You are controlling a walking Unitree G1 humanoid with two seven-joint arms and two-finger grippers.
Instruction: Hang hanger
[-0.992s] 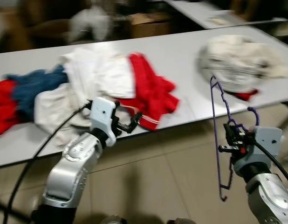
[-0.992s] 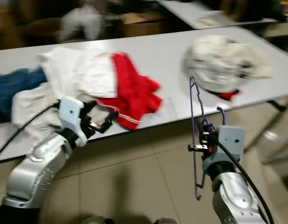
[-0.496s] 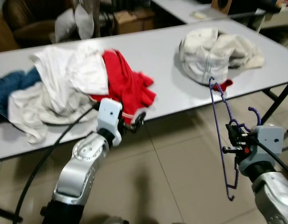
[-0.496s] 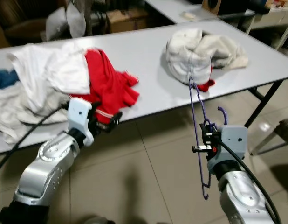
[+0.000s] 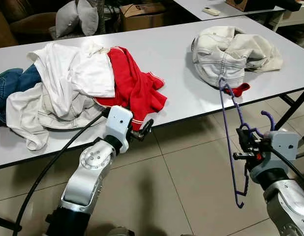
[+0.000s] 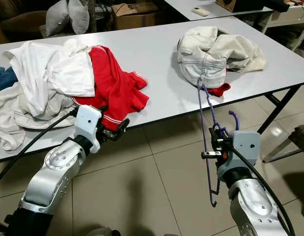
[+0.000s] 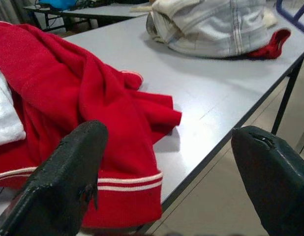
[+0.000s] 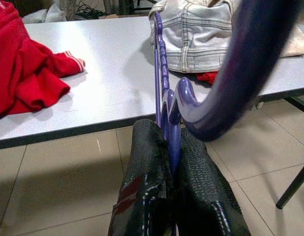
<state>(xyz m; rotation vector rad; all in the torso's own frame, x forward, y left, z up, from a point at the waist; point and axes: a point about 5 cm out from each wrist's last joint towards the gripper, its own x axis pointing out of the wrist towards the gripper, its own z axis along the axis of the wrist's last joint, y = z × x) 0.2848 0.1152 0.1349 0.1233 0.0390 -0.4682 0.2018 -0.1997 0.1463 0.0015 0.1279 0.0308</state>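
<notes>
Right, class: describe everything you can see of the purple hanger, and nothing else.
The hanger is thin, glossy purple, plastic by the look of it, with a curved hook and a ridged, notched arm. It hangs nearly vertical in the air, one end up near the table edge and the other down over the tiled floor. The right tool is shut on it near the hook; nothing else touches it.

Long grey table (image 5: 171,54) on beige tiled floor (image 5: 191,177) — a second table (image 5: 211,6) and cardboard box (image 5: 142,12) behind.

My left gripper (image 5: 145,129) is raised forward, fingers spread wide; my right gripper (image 5: 243,148) is raised, fingers clamped.
</notes>
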